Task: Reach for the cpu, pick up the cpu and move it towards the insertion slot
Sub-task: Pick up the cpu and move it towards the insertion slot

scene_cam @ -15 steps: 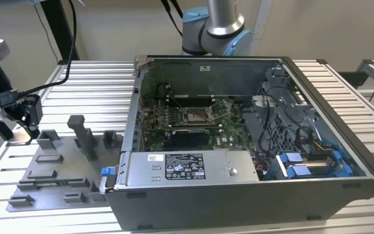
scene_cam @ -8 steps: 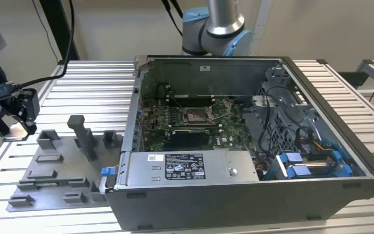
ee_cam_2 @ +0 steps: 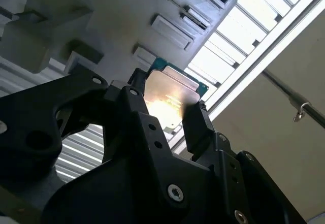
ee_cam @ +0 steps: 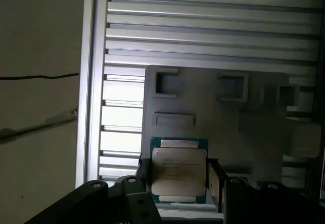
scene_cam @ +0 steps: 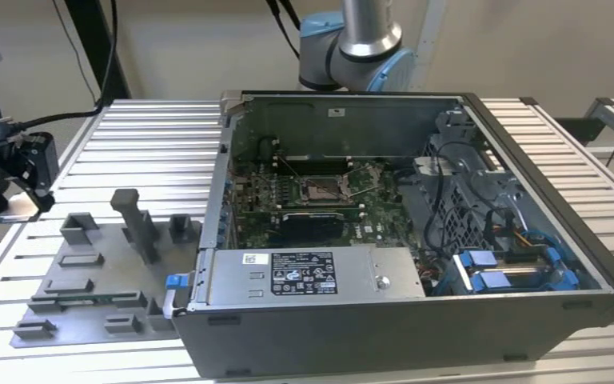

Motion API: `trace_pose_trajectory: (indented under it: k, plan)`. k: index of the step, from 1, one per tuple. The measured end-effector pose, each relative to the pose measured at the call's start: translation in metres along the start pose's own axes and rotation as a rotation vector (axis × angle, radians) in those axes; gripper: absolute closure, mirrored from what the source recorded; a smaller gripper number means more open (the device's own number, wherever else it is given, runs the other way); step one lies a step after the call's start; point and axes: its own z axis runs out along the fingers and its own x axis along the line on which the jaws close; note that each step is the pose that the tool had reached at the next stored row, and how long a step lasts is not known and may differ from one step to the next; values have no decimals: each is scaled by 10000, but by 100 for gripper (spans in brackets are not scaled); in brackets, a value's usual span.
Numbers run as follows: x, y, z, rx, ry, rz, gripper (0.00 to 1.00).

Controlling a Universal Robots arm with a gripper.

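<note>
The cpu (ee_cam: 179,170) is a flat square chip with a silvery top and a green rim. My gripper (ee_cam: 179,177) is shut on it, one dark finger on each of two opposite edges. In the second wrist view the cpu (ee_cam_2: 170,98) catches a bright glare between the gripper (ee_cam_2: 167,107) fingers (ee_cam_2: 198,125). The chip hangs above the grey plastic tray (ee_cam: 203,97). In the exterior view the gripper (scene_cam: 19,210) hovers at the exterior view's left, over the table edge by the tray (scene_cam: 83,300). The insertion slot (scene_cam: 323,190) is a silver-framed socket on the green board inside the open computer case, well away from the gripper.
The open computer case (scene_cam: 414,320) takes up the middle and the exterior view's right, with a power supply (scene_cam: 301,276), cables and blue clips inside. Upright grey blocks (scene_cam: 134,224) stand on the tray. The ribbed metal table (scene_cam: 147,144) extends behind. The arm's base (scene_cam: 355,48) rises behind the case.
</note>
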Motion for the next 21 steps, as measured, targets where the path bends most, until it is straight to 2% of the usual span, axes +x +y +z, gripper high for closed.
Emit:
trace_pose_trajectory:
  k: [7, 21]
  plan:
    - [0, 4, -121, 1, 1, 0, 100]
    - [-1, 11, -311, 1, 1, 0, 100]
